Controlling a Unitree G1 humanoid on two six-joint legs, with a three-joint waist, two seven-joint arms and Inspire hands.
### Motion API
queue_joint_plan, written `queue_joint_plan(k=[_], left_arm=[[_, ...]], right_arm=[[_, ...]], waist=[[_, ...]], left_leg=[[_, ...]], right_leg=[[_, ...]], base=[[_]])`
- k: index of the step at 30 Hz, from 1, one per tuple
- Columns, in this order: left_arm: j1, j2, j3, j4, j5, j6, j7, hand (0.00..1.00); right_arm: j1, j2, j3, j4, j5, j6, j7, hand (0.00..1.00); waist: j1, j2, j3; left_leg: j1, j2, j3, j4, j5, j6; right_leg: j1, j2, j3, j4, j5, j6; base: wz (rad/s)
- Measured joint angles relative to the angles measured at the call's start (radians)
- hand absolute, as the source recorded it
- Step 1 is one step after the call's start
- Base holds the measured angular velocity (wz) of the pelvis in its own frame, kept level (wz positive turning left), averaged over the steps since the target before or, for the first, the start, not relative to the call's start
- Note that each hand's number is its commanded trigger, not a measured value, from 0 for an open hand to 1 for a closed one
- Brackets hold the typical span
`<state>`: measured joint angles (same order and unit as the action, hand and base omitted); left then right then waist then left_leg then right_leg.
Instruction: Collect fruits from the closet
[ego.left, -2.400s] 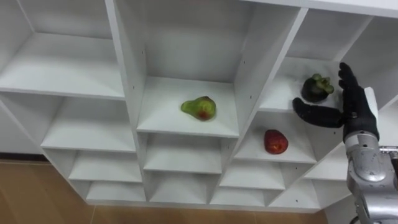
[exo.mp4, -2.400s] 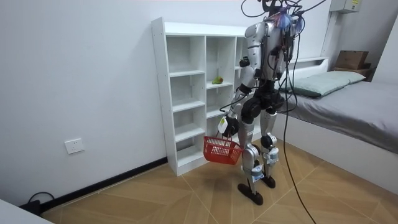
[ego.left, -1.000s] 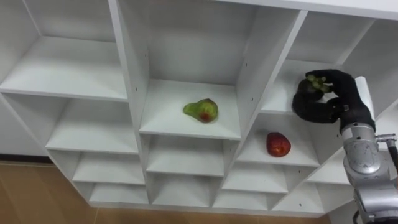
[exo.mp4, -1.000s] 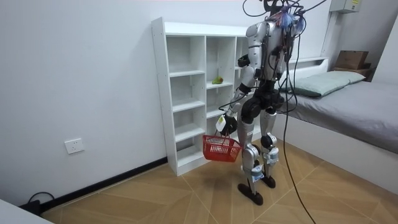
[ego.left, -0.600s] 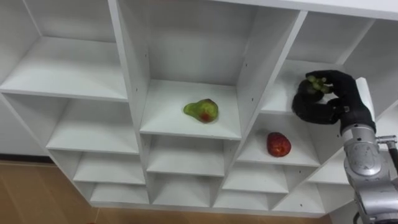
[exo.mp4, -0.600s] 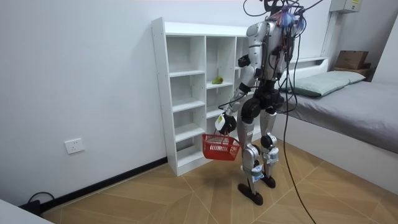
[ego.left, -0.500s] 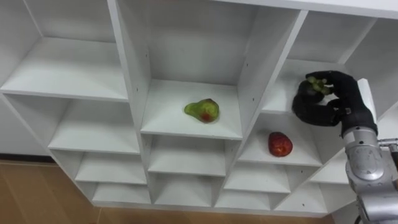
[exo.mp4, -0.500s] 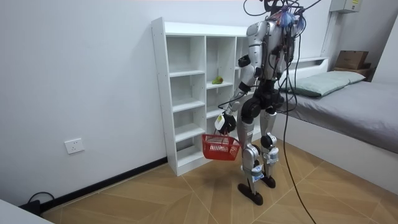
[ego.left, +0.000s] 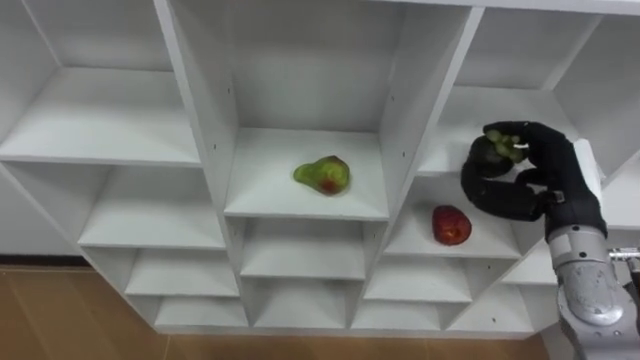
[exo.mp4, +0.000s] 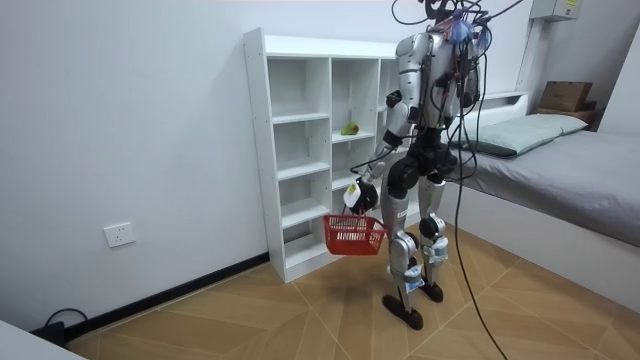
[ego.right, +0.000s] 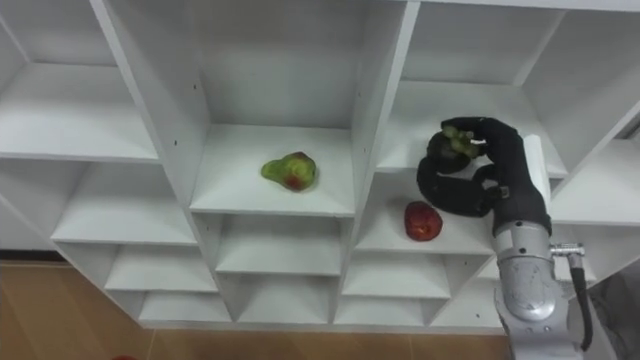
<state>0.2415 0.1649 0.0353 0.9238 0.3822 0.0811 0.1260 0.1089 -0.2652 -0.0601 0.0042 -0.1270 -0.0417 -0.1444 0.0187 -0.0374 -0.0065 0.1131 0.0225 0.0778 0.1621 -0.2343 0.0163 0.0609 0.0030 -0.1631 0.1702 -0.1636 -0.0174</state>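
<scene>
My right hand (ego.left: 548, 172) is shut on a dark round fruit with a green top (ego.left: 490, 154). It holds the fruit at the front of a shelf in the right column of the white closet (ego.left: 200, 120). One shelf lower lies a red apple (ego.left: 450, 225), just under the hand. A green and red pear-shaped fruit (ego.left: 321, 174) rests on the middle column's shelf. In the room view my left hand (exo.mp4: 358, 195) hangs low at my side, gripping the handle of a red basket (exo.mp4: 350, 234).
I stand close in front of the closet (exo.mp4: 300, 150), on a wooden floor (exo.mp4: 300, 320). A bed (exo.mp4: 560, 160) lies at the room view's right behind me. The other compartments hold nothing.
My right hand, open beside the dark fruit at first, has curled round it and drawn it towards the shelf's front edge. The left hand has lifted the basket slightly.
</scene>
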Motion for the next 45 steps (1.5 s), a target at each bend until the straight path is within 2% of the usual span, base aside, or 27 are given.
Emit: queue_joint_plan(k=[5, 11, 14, 16, 20, 24, 29, 34, 40, 45], left_arm=[[-0.009, -0.002, -0.001, 0.000, -0.064, -0.012, 0.018, 1.00], [-0.043, -0.012, -0.003, -0.001, -0.176, -0.025, 0.020, 1.00], [-0.069, -0.012, -0.022, -0.001, -0.253, -0.039, 0.018, 1.00], [-0.079, -0.023, -0.048, -0.001, -0.311, -0.045, 0.016, 1.00], [-0.095, -0.042, -0.093, 0.005, -0.384, -0.046, 0.011, 1.00], [-0.122, -0.049, -0.138, 0.042, -0.462, -0.046, -0.006, 1.00], [-0.127, -0.061, -0.155, 0.059, -0.469, -0.045, -0.027, 1.00], [-0.146, -0.060, -0.158, 0.075, -0.470, -0.045, -0.031, 1.00], [-0.164, -0.060, -0.156, 0.068, -0.478, -0.042, -0.032, 1.00], [-0.213, -0.063, -0.178, 0.075, -0.512, -0.041, -0.019, 1.00]], right_arm=[[0.014, 0.012, 0.007, -0.031, 0.000, 0.000, 0.017, 1.00], [0.060, 0.074, 0.071, -0.066, -0.036, 0.003, 0.054, 1.00], [0.072, 0.072, 0.112, -0.120, -0.029, 0.011, 0.079, 1.00], [0.076, 0.075, 0.155, -0.142, -0.013, 0.011, 0.100, 1.00], [0.076, 0.078, 0.197, -0.142, 0.011, 0.018, 0.126, 1.00], [0.076, 0.079, 0.237, -0.148, -0.021, 0.031, 0.139, 1.00], [0.077, 0.078, 0.281, -0.175, -0.062, 0.056, 0.166, 1.00], [0.078, 0.078, 0.291, -0.179, -0.062, 0.066, 0.180, 1.00], [0.097, 0.078, 0.313, -0.173, -0.073, 0.070, 0.191, 1.00], [0.099, 0.080, 0.324, -0.047, -0.073, 0.083, 0.188, 1.00]], waist=[[-0.012, 0.010, -0.0020], [-0.017, 0.012, -0.0012], [-0.014, 0.013, -0.0019], [-0.015, 0.014, -0.0018], [-0.014, 0.017, -0.0002], [-0.011, 0.021, -0.0008], [-0.013, 0.020, -0.0016], [-0.013, 0.009, -0.0003], [-0.014, 0.007, 0.0011], [-0.013, 0.002, 0.0054]], left_leg=[[-0.001, 0.000, 0.009, -0.001, 0.000, 0.000], [-0.001, 0.001, 0.015, -0.001, 0.000, 0.000], [-0.020, 0.001, 0.021, -0.001, 0.000, 0.000], [-0.022, 0.001, 0.024, 0.000, 0.000, 0.000], [-0.026, 0.001, 0.024, -0.001, 0.000, 0.000], [-0.042, 0.001, 0.023, 0.000, 0.000, 0.000], [-0.049, 0.001, 0.026, 0.003, 0.001, 0.000], [-0.049, 0.001, 0.027, 0.002, 0.001, 0.000], [-0.054, 0.002, 0.027, 0.003, 0.001, 0.000], [-0.069, 0.000, 0.027, 0.009, 0.001, 0.000]], right_leg=[[-0.011, 0.000, 0.012, 0.006, 0.000, 0.000], [-0.016, 0.000, 0.021, 0.010, 0.000, 0.000], [-0.043, 0.002, 0.024, 0.019, 0.003, -0.001], [-0.044, 0.002, 0.024, 0.019, 0.003, -0.001], [-0.045, 0.001, 0.022, 0.018, 0.003, -0.001], [-0.063, 0.001, 0.023, 0.021, 0.003, -0.001], [-0.077, 0.001, 0.026, 0.024, 0.004, -0.001], [-0.074, 0.000, 0.025, 0.020, 0.004, -0.001], [-0.074, -0.001, 0.024, 0.018, 0.004, -0.001], [-0.083, -0.002, 0.021, 0.022, 0.004, 0.000]], base=[[-0.09], [-0.04], [-0.07], [-0.03], [0.02], [0.00], [-0.02], [0.00], [0.00], [0.02]])
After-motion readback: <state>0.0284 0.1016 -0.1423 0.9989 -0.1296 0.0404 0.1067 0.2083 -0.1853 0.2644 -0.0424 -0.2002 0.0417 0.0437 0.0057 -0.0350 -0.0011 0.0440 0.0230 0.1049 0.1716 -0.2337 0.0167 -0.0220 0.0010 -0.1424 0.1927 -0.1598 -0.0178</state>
